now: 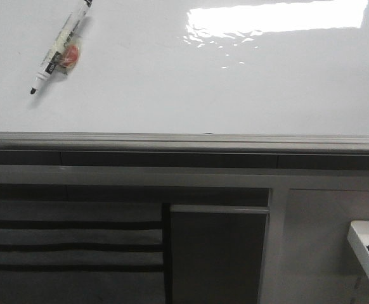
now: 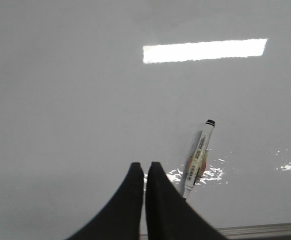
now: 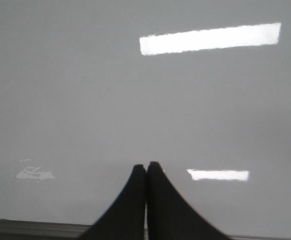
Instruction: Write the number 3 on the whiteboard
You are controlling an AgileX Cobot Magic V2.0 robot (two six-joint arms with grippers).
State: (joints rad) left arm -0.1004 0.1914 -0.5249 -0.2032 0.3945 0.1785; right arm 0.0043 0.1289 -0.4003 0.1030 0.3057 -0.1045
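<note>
On the blank whiteboard [image 1: 235,82] a capless marker [image 1: 59,50] lies loose; both grippers, left [image 2: 145,172] and right [image 3: 146,172], pinched empty, so left should open wide and grasp mid-barrel.

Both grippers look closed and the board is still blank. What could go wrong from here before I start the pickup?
The marker lies uncapped, propped on a small red thing on the whiteboard, tip bare: a nudge could leave stray ink where the 3 belongs. The left gripper is shut beside it; its fingers must open first, or they may push the pen away. Glare on the glossy surface may hide thin strokes from the cameras. The right gripper is also shut, over bare board.
</note>
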